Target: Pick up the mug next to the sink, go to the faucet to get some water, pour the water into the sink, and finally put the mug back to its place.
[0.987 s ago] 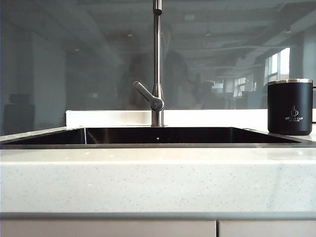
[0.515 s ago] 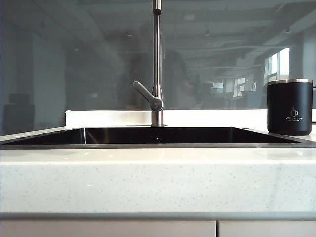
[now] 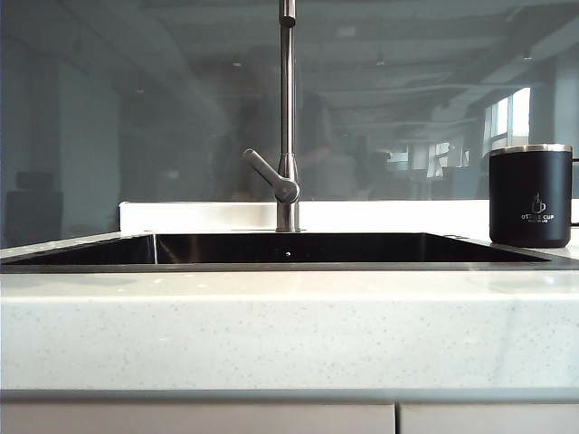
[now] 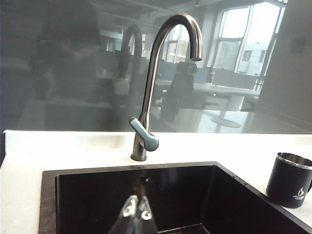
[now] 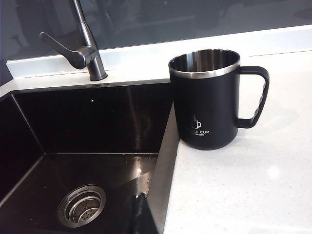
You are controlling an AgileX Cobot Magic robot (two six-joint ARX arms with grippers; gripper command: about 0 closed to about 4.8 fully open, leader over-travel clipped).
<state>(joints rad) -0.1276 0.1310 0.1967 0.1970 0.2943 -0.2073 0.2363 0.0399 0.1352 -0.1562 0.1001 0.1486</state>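
Standing upright on the counter [image 5: 253,185] just beside the sink's right rim, the mug [image 5: 209,100] has its handle turned away from the basin and its steel-rimmed mouth open and apparently empty. That spot reads as its home place, so either the task has not begun or it is done; the pictures alone do not say which. The sink [image 5: 92,122] lies dark beside it, strainer [image 5: 81,205] at the bottom, and the faucet [image 4: 146,105] rises from the back edge with its spout arched over the basin and the lever [image 4: 144,136] angled forward. The right gripper [image 5: 139,207] hangs low in front of the sink's near corner, near the mug but apart from it, fingers pressed together on nothing. The left gripper [image 4: 136,212] hovers in front of the basin facing the faucet, likewise closed and empty. Neither arm shows in the exterior view.
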